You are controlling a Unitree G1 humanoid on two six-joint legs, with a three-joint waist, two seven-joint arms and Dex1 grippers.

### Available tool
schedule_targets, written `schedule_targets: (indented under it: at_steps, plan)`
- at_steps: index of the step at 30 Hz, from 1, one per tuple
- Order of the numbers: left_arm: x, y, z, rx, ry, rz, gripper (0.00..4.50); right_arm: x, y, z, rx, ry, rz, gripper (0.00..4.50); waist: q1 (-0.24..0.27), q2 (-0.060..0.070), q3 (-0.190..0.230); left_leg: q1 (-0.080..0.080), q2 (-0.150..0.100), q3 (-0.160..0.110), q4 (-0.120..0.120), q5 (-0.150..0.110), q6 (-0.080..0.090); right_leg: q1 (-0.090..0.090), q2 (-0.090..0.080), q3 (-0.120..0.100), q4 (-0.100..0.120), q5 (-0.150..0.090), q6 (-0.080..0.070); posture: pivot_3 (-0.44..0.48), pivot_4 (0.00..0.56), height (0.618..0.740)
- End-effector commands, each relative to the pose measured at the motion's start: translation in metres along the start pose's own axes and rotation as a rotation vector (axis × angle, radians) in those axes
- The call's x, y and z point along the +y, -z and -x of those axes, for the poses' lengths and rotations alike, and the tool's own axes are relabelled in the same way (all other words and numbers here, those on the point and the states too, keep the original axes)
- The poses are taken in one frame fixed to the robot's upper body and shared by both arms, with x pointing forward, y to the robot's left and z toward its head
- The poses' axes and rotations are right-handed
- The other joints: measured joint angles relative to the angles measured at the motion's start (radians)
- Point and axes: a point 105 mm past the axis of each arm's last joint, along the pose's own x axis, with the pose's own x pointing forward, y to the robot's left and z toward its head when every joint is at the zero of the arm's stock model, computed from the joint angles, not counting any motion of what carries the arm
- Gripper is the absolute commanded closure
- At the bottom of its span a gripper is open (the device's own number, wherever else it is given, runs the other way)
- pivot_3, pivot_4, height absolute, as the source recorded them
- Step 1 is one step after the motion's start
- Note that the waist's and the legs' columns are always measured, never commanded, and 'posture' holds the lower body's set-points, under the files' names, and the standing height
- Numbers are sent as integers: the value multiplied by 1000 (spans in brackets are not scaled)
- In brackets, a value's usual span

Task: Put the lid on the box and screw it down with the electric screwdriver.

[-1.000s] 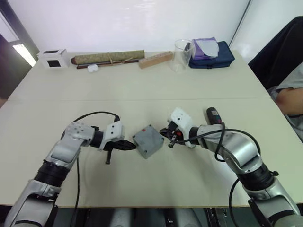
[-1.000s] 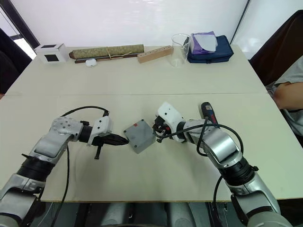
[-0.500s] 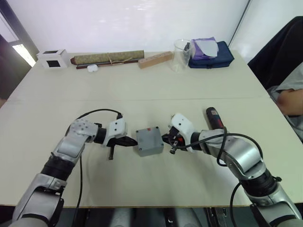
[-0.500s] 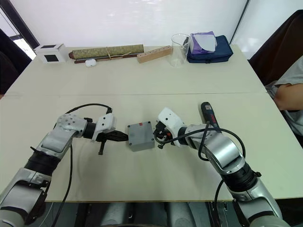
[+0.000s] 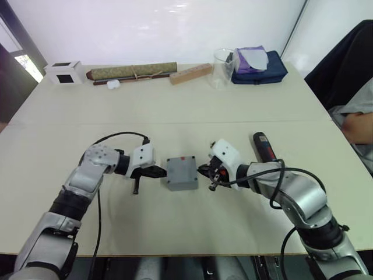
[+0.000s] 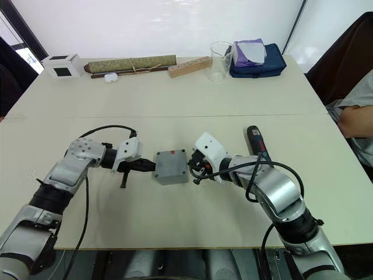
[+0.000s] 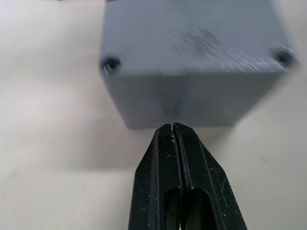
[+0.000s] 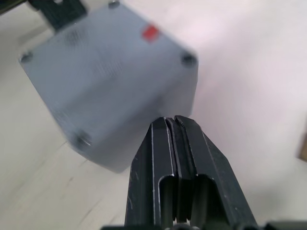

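— Where's the box (image 5: 182, 173)?
— Mid-table, lid (image 7: 192, 40) on, between both grippers.
— Jaws?
— Left gripper (image 7: 172, 128) and right gripper (image 8: 171, 120) both closed, empty, tips at its sides. Screwdriver (image 5: 263, 146) lies beyond the right arm.

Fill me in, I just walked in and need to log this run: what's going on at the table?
The robot has both grippers, fingers shut, against opposite sides of the grey box, which sits mid-table with its lid on. The left gripper meets one side and the right gripper the other, apparently squaring it up. The electric screwdriver lies untouched on the table beside the right arm. Whether any screws are driven is unclear.
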Motion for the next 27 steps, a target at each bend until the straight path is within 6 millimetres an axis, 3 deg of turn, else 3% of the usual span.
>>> schedule_targets:
  at_steps: [1,2,5,8,12,27]
  plan:
    - [6,-30,20,-84,-50,-34,4500,-22,-24,16,-147,148,20,4457,1,0,0,0,0,0,0,0,0,0,0,0,0,0,0,0,150,736]
    - [7,-38,23,-110,-61,-33,4500,-30,-22,18,-151,181,3,4457,1,0,0,0,0,0,0,0,0,0,0,0,0,0,0,0,150,736]
    - [10,-60,28,-176,-84,-36,4500,-43,-16,17,-155,217,-34,3594,2,0,0,0,0,0,1,0,0,0,0,0,1,0,0,0,150,736]
    - [13,-82,29,-229,-97,-60,4500,-52,-11,9,-156,227,-69,2368,1,0,0,0,0,0,1,0,0,1,0,0,1,0,0,0,150,736]
    - [15,-94,27,-253,-102,-83,4500,-57,-7,-4,-162,205,-107,862,-2,0,0,0,0,0,1,0,0,1,0,0,1,0,0,0,150,736]
    - [16,-98,21,-263,-108,-90,4500,-79,3,-25,-170,231,-193,862,-2,0,0,1,0,1,1,0,-1,0,0,1,2,0,0,0,150,736]
